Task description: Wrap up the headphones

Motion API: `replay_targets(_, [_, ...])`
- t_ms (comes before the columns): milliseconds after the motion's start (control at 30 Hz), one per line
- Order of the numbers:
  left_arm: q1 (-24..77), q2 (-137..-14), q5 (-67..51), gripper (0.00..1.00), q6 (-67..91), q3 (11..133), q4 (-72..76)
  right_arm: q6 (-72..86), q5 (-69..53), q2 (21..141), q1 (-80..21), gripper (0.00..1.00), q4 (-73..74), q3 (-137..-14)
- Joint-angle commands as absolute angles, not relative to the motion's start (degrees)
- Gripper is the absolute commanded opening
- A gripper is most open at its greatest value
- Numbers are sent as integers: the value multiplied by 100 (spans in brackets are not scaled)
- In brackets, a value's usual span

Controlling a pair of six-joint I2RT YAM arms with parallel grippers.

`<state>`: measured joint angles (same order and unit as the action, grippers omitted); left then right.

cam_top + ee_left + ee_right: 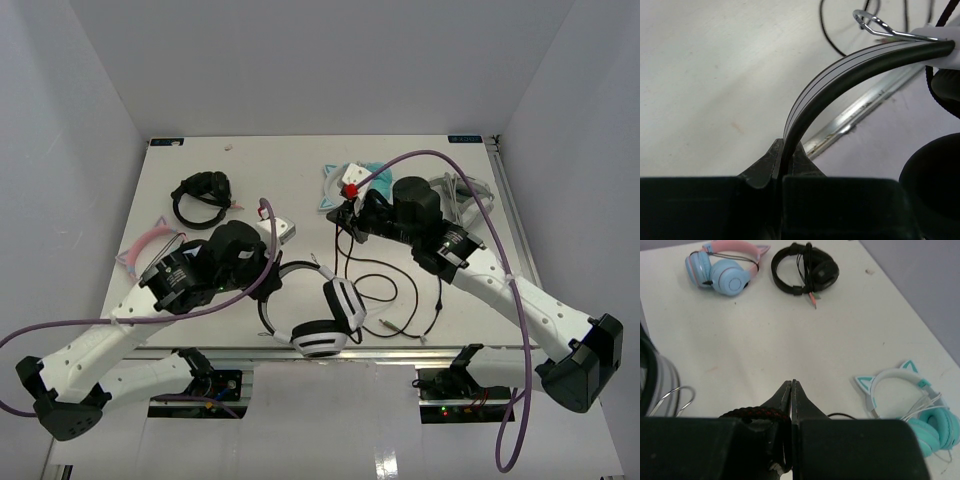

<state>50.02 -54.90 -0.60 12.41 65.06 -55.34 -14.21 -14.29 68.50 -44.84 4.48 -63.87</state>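
The white headphones with black-and-white ringed cups hang in the air over the table's front part. My left gripper is shut on their headband, which arcs up out of the jaws in the left wrist view; the gripper's tips pinch it. The thin black cable lies in loose loops to the right of the cups and rises to my right gripper. The right gripper is shut, with a black-and-red braided length of cable caught at its left finger.
Small black headphones lie at the back left, also in the right wrist view. Pink-and-blue cat-ear headphones lie at the left. Teal cat-ear headphones lie behind the right gripper. Grey-and-white headphones lie at the back right. A metal rail runs along the front edge.
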Motion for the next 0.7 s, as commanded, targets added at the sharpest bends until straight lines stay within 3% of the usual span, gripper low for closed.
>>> replay_targets(0, [5019,-5866,1133,0,1459,6540,-5688,-1297,-1357,7013,-4447,8,1378,-7094])
replay_targets(367, [5019,-6801,2753,0,2090,6846,-6029,-819,-2768,7087,-4465,8,1746,-7263])
replay_targets(667, [4995,-7182,3585,0,2877,7248,-6138,-74,-3755,7005,-4681,8,727,-6537])
